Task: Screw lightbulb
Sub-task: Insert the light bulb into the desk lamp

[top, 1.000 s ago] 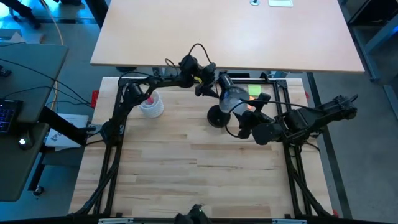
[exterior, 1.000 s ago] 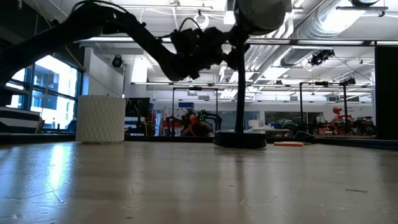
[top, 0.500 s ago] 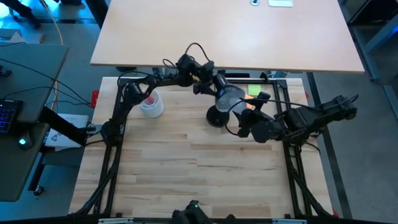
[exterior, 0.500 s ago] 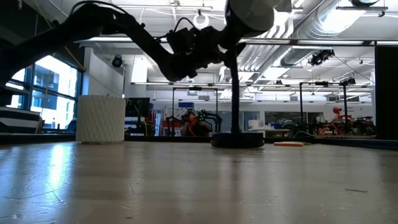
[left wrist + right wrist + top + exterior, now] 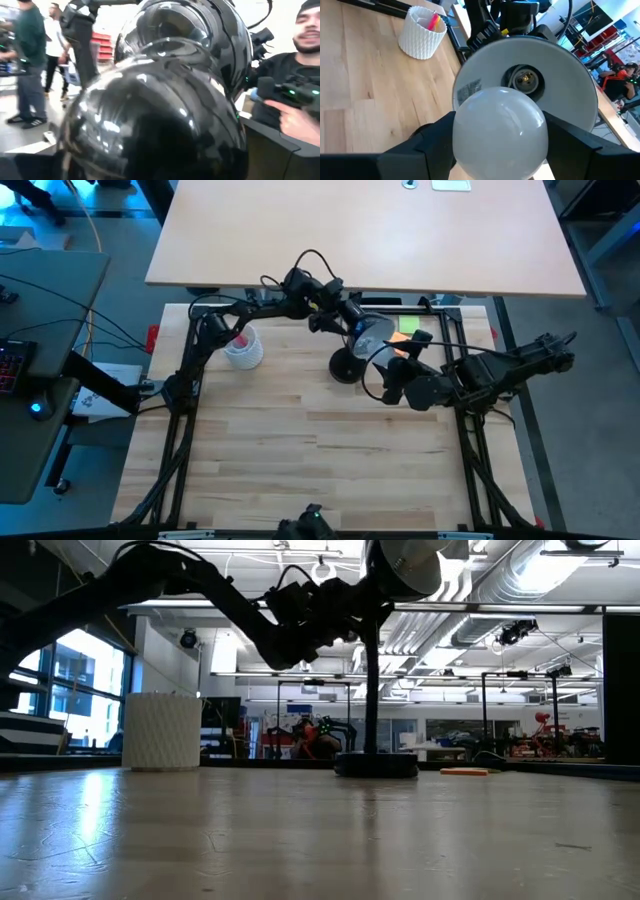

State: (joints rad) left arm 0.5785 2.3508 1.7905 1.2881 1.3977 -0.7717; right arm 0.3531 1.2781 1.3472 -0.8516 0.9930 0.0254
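At the desk's far edge, black lamp tilted by the wide-spread left end effector clasping its shade, presumably to face the empty socket toward the right end effector, clamped on the lightbulb just short of it.

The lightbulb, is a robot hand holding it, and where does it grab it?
Yes. The right gripper holds the lightbulb by its round white sides, one finger on each side, facing the lamp shade's empty socket.
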